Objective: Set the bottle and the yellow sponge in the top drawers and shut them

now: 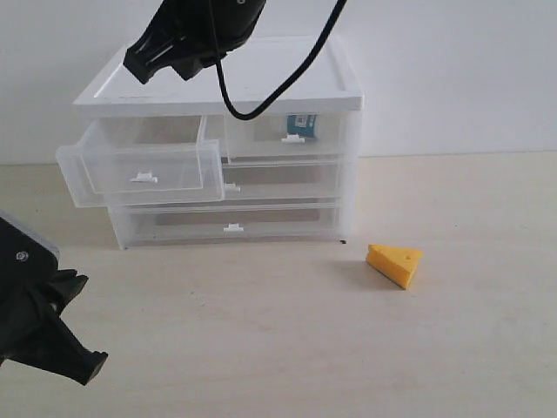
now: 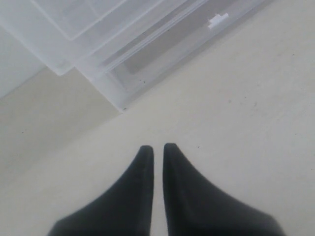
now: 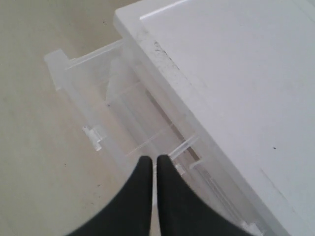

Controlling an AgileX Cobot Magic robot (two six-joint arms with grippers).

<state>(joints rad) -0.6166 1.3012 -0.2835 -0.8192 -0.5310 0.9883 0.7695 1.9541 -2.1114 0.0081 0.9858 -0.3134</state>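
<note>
The top left drawer (image 1: 139, 170) is pulled out of the clear drawer unit and looks empty. The top right drawer (image 1: 287, 135) is pushed in, and the bottle (image 1: 300, 124) shows through its front by its teal label. The yellow sponge (image 1: 394, 263) lies on the table to the right of the unit. My right gripper (image 1: 161, 65) hangs shut above the unit's left side with nothing in it; in its wrist view the right gripper (image 3: 154, 160) is over the open drawer (image 3: 93, 98). My left gripper (image 2: 157, 147) is shut and empty over bare table at the near left (image 1: 87, 366).
The unit has a white top (image 1: 218, 87) and two wider drawers (image 1: 231, 222) below, both pushed in. A black cable (image 1: 261, 96) loops down in front of the unit's top edge. The table (image 1: 261, 348) is pale wood.
</note>
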